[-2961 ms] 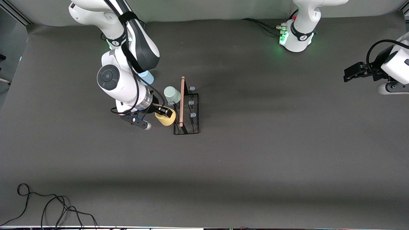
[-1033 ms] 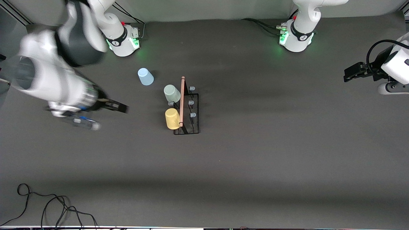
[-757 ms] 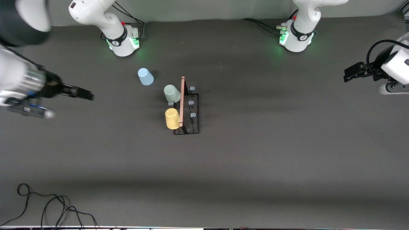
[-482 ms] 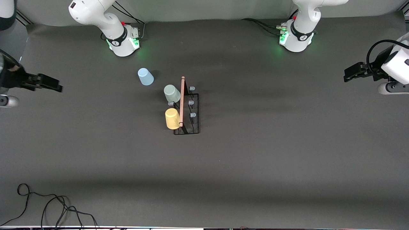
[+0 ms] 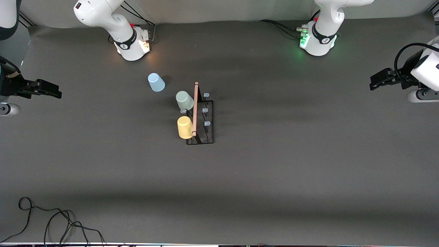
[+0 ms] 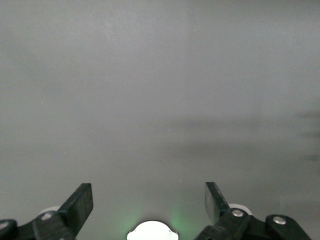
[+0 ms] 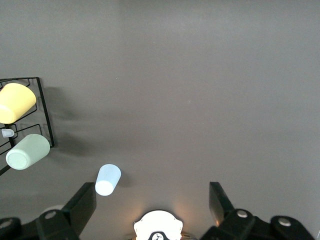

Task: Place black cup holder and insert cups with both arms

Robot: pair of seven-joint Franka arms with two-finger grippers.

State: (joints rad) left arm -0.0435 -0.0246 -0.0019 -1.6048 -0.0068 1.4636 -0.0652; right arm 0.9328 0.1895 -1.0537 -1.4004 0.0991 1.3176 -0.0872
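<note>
Loose black cable [image 5: 51, 223] on the dark grey table [image 5: 291, 164], nearest the front camera.

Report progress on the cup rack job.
Done: the black cup holder stands on the table, with the yellow cup and pale green cup on its pegs. In hand: nothing; the right tool and left tool hang open at the table's ends. Left: the light blue cup sits on the table beside the holder.
</note>
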